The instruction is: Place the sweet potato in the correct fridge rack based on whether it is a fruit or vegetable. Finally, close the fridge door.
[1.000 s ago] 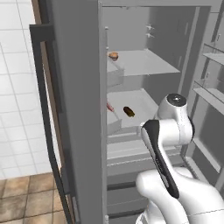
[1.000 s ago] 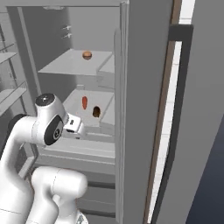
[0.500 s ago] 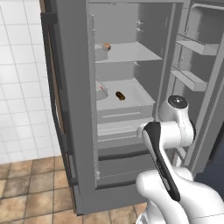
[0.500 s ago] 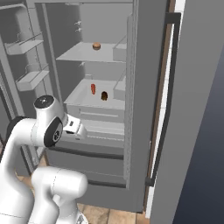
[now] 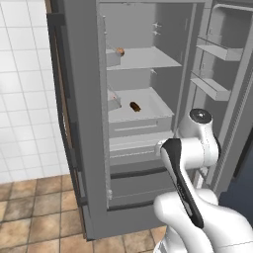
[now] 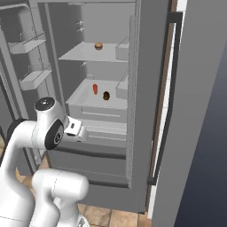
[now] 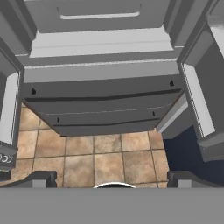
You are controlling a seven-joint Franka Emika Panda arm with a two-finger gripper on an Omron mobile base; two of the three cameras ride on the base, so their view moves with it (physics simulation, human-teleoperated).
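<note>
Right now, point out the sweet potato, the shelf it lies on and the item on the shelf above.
sweet potato [image 5: 135, 106], left base view, its middle.
shelf [image 5: 154, 105], left base view, bare part right of the potato.
round brown item [image 6: 98, 45], right base view, its middle.

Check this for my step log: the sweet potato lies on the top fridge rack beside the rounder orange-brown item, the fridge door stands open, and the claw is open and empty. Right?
One thing is wrong: the sweet potato lies on the lower fridge rack, not the top one where the orange-brown item sits; the left base view shows this. The fridge door does stand open, and the claw is open and empty.
</note>
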